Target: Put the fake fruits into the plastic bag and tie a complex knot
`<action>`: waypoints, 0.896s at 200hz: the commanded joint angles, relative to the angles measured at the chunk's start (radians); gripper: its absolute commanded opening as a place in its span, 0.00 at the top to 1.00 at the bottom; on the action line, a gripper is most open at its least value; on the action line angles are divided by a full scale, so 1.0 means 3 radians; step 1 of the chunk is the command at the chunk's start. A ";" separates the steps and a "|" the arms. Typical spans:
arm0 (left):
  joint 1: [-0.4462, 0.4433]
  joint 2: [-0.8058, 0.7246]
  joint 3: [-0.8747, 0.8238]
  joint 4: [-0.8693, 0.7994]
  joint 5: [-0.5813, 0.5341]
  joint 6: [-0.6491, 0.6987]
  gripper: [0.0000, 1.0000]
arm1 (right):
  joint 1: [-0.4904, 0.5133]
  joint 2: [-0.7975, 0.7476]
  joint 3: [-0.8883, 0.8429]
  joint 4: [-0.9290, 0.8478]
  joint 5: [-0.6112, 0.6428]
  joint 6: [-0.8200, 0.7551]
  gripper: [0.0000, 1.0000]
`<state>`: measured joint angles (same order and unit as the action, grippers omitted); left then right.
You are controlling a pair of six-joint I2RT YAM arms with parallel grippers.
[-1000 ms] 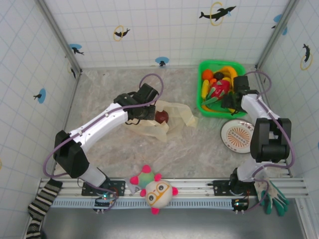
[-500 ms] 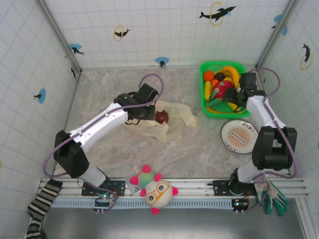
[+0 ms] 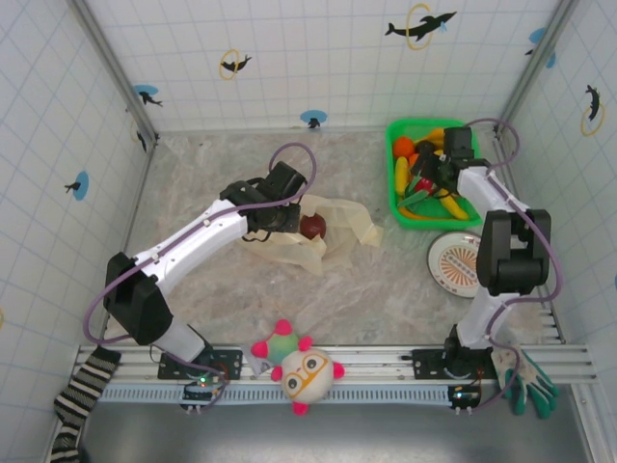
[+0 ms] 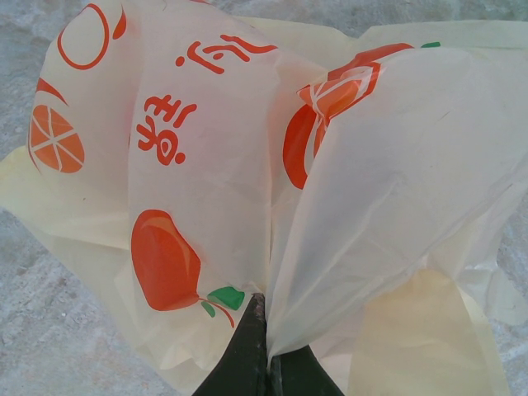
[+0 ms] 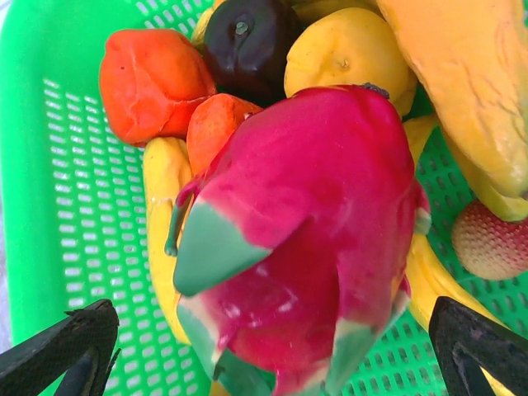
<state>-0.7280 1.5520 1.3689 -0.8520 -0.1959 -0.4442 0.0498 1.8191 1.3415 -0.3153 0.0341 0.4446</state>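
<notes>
The cream plastic bag (image 3: pixel 337 224) with orange fruit prints lies crumpled mid-table, a dark maroon fruit (image 3: pixel 311 226) resting at its mouth. My left gripper (image 3: pixel 278 218) is shut on the bag's film (image 4: pixel 206 165), which rises from the pinched fingertips (image 4: pixel 254 330). My right gripper (image 3: pixel 436 177) hangs open over the green basket (image 3: pixel 393 198). A pink dragon fruit (image 5: pixel 313 231) sits between its spread fingers (image 5: pixel 70 346), untouched. Around it lie an orange-red fruit (image 5: pixel 153 78), a dark maroon fruit (image 5: pixel 247 37), a yellow lemon (image 5: pixel 351 54), a banana (image 5: pixel 163 206) and a pink lychee (image 5: pixel 495 239).
A round patterned plate (image 3: pixel 461 262) lies just in front of the basket. The pink-spiked plush toy (image 3: pixel 301 365) with glasses sits at the near edge between the arm bases. Tiled walls close in the table on three sides.
My right gripper has swung from the basket's near right side toward its back and now hangs over the fruits. The left arm and the bag have stayed put.
</notes>
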 commanded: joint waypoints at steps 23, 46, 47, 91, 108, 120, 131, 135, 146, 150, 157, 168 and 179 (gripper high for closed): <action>0.0008 -0.0014 0.0049 -0.0115 -0.0094 0.0053 1.00 | 0.0033 0.0232 0.0233 0.0132 0.0244 0.0197 0.00; 0.0008 -0.0013 0.0044 -0.0110 -0.0098 0.0058 1.00 | 0.0033 0.0335 0.0278 0.0208 0.0270 0.0225 0.00; 0.0008 -0.0013 0.0044 -0.0110 -0.0099 0.0059 1.00 | 0.0033 0.0339 0.0286 0.0203 0.0270 0.0223 0.00; 0.0008 0.0003 0.0049 -0.0141 -0.0121 0.0056 1.00 | 0.0033 0.0607 0.0573 0.0047 0.0274 0.0177 0.00; 0.0006 0.0003 0.0049 -0.0139 -0.0119 0.0054 1.00 | 0.0034 0.0689 0.0624 -0.0002 0.0289 0.0175 0.00; 0.0008 0.0004 0.0052 -0.0138 -0.0121 0.0049 1.00 | 0.0038 0.0726 0.0618 -0.0009 0.0290 0.0175 0.00; 0.0008 0.0009 0.0049 -0.0141 -0.0118 0.0047 1.00 | 0.0048 0.0751 0.0602 -0.0012 0.0304 0.0173 0.00; 0.0008 0.0009 0.0054 -0.0141 -0.0119 0.0047 1.00 | 0.0053 0.0763 0.0601 -0.0012 0.0312 0.0166 0.00; 0.0008 0.0006 0.0054 -0.0141 -0.0118 0.0049 1.00 | 0.0065 0.0788 0.0596 -0.0032 0.0320 0.0142 0.00; 0.0008 0.0010 0.0059 -0.0145 -0.0116 0.0044 1.00 | 0.0065 0.0802 0.0596 -0.0037 0.0328 0.0135 0.00; 0.0008 0.0011 0.0059 -0.0146 -0.0113 0.0045 1.00 | 0.0070 0.0808 0.0593 -0.0057 0.0344 0.0120 0.00; 0.0008 0.0006 0.0059 -0.0146 -0.0119 0.0046 1.00 | 0.0078 0.0819 0.0586 -0.0073 0.0366 0.0097 0.02; 0.0008 0.0006 0.0060 -0.0151 -0.0119 0.0042 1.00 | 0.0079 0.0809 0.0586 -0.0091 0.0368 0.0071 0.06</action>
<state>-0.7280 1.5520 1.3693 -0.8673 -0.2146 -0.4442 0.0639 2.0121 1.4986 -0.3099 0.1329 0.4862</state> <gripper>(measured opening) 0.055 0.973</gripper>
